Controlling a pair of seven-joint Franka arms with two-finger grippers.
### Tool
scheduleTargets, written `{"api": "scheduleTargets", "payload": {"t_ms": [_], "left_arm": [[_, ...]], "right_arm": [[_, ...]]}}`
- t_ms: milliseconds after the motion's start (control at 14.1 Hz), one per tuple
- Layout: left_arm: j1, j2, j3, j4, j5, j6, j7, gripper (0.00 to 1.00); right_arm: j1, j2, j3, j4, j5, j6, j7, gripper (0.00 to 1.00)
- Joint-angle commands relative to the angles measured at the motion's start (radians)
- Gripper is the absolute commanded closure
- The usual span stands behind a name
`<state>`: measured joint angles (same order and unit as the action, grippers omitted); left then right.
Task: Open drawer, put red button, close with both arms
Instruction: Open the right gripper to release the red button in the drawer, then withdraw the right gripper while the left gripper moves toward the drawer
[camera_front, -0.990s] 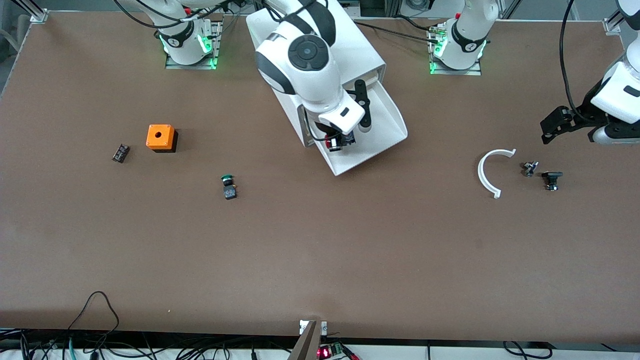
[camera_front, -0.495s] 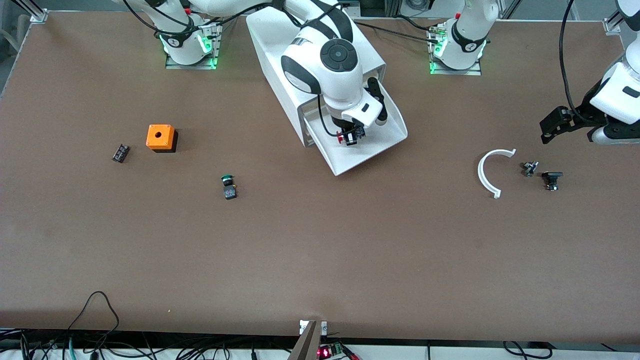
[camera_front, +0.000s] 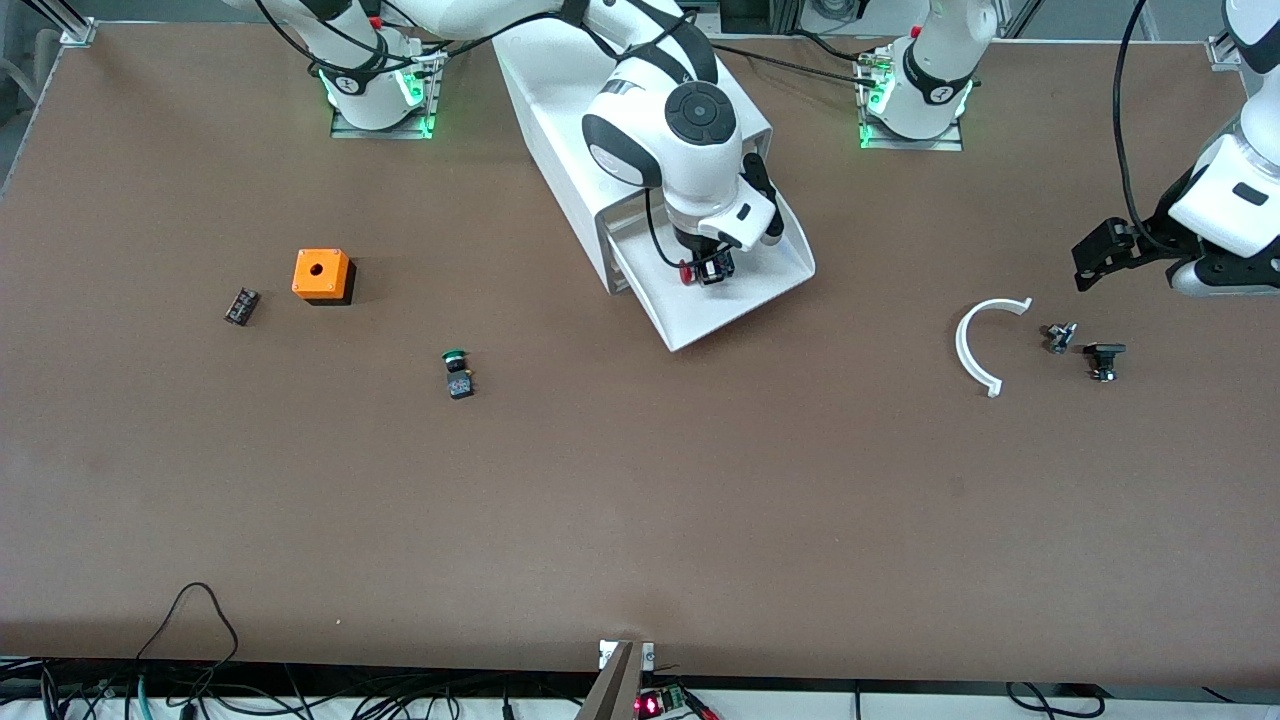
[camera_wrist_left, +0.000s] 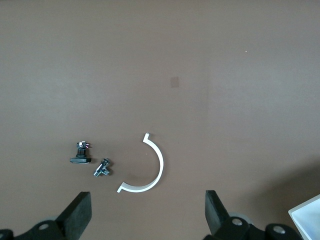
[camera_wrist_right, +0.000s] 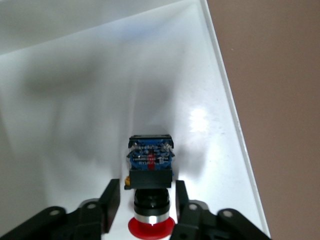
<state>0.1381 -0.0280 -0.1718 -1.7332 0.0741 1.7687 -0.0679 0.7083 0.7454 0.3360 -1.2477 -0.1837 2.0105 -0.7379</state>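
Observation:
The drawer (camera_front: 740, 310) stands pulled out of the white cabinet (camera_front: 540, 90), its floor bare white in the right wrist view (camera_wrist_right: 75, 125). The red button (camera_front: 703, 270) lies inside it, red cap toward the gripper, black-blue body (camera_wrist_right: 150, 162) pointing away. My right gripper (camera_front: 708, 258) is low inside the drawer, its fingers open on either side of the button's neck with a small gap each side (camera_wrist_right: 146, 195). My left gripper (camera_front: 1095, 262) waits open and empty over the table at the left arm's end (camera_wrist_left: 147, 202). A corner of the drawer shows in the left wrist view (camera_wrist_left: 307, 220).
An orange box with a hole (camera_front: 322, 275), a small dark part (camera_front: 241, 305) and a green-capped button (camera_front: 457, 372) lie toward the right arm's end. A white curved piece (camera_front: 985, 345), a small metal part (camera_front: 1060, 337) and a black part (camera_front: 1103, 360) lie below the left gripper.
My right gripper carried the red button from the drawer's edge nearest the right arm's end over to its middle and lowered it. The left gripper shifted slightly.

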Motion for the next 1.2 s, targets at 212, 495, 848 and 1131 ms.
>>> {"api": "scheduleTargets", "payload": {"t_ms": [212,495,848,1131], "left_arm": [[-0.023,0.097,-0.043,-0.011,0.003,0.095,-0.009,0.0],[-0.057,0.187,-0.106,-0.116,0.003,0.299,-0.106,0.0],[-0.074,0.211,-0.179,-0.183,0.001,0.387,-0.366,0.0],[-0.106,0.256,-0.198,-0.239,0.0,0.445,-0.545,0.0]], "right_arm": [[-0.035,-0.069,-0.012,0.068,-0.008,-0.06,0.205,0.0],[-0.157,-0.197,-0.038,0.093,-0.023,-0.154,0.339,0.0],[-0.187,-0.264,-0.293,0.091,-0.04,-0.289,0.697,0.0],[-0.386,-0.297,-0.331,0.067,0.036,-0.334,0.925,0.0]]}}
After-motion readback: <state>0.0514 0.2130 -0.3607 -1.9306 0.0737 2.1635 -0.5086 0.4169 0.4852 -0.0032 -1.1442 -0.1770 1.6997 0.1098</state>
